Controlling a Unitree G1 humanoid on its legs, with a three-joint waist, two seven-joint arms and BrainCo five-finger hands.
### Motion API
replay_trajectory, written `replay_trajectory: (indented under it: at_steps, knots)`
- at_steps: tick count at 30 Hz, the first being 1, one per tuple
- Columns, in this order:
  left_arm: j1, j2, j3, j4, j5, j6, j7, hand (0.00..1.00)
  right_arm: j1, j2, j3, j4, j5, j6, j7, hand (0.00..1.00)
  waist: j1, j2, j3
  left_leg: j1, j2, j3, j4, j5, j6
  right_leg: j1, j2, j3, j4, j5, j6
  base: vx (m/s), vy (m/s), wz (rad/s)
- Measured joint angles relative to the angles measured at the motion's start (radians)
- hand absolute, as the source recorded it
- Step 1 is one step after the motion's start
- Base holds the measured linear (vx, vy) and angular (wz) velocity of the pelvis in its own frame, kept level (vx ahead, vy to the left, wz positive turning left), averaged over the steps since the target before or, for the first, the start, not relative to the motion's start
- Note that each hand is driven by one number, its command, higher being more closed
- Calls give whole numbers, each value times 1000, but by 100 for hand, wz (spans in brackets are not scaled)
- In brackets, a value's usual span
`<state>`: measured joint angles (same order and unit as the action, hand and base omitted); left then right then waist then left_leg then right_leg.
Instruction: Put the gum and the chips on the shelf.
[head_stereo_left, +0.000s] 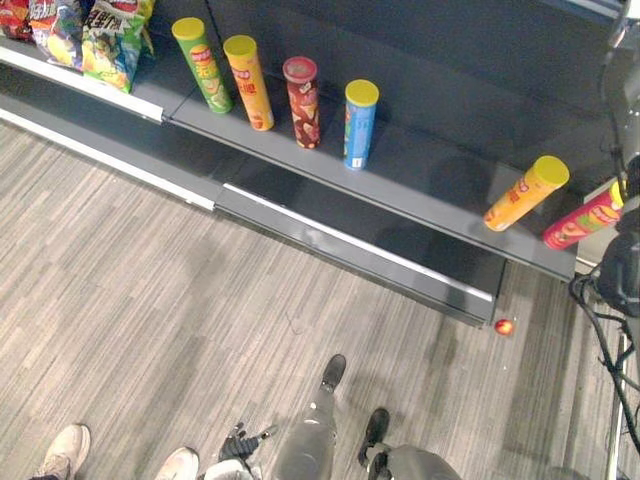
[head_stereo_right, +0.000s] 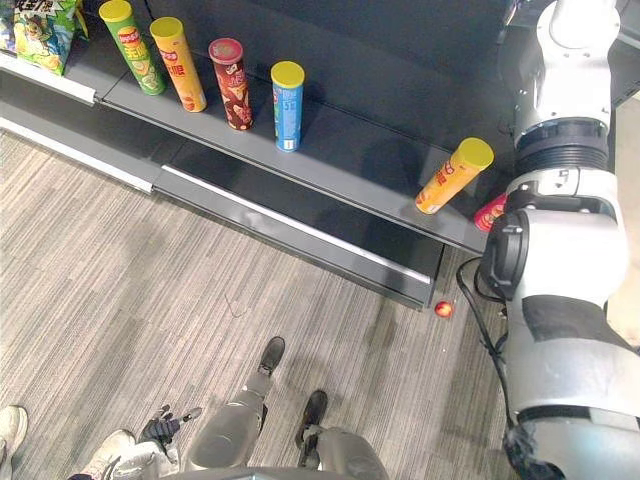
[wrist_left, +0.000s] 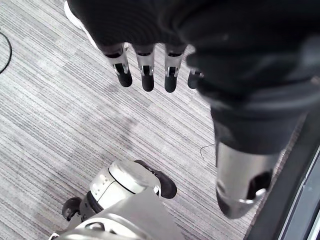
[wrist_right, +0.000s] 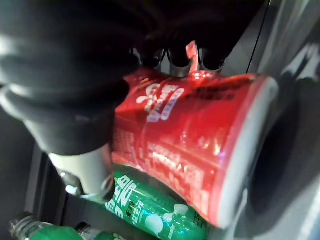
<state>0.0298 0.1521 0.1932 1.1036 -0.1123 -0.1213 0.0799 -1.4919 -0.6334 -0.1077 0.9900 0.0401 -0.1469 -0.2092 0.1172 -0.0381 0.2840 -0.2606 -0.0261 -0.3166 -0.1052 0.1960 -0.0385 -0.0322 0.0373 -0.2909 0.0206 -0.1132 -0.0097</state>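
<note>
**Q:** State of the right hand?
**A:** The right hand (wrist_right: 75, 115) is closed. Its fingers (wrist_right: 176, 56) and thumb are curled round the body of a red gum package (wrist_right: 190, 145) and grip it. Green bottles (wrist_right: 150, 207) lie just beyond the package.

**Q:** Position of the red chips tube?
**A:** In the left eye view it is tilted at the right edge of the frame, on the right end of the grey shelf (head_stereo_left: 430, 165).

**Q:** State of the left hand?
**A:** The left hand (wrist_left: 145, 70) has straight, slack fingers and holds nothing. It hangs above the striped floor (head_stereo_left: 200, 300), at bottom centre-left of the frame.

**Q:** Shelf contents?
**A:** Green tube (head_stereo_left: 203, 63), yellow tube (head_stereo_left: 249, 80), dark red tube (head_stereo_left: 302, 100) and blue tube (head_stereo_left: 359, 122) run across the upper middle. An orange tube (head_stereo_left: 526, 192) sits just left of the red one. Chip bags (head_stereo_left: 110, 40) are at upper left.
</note>
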Motion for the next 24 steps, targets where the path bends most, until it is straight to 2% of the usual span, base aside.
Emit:
replay_trajectory:
  at_steps: [24]
  knots:
    - [0,0,0,-1,1,0,20,0,15,3,36,-16,-1,-8,-29,100,7,2,1,14,12,37,0,-1,-1,-4,1,31,15,-1,-2,0,-5,-3]
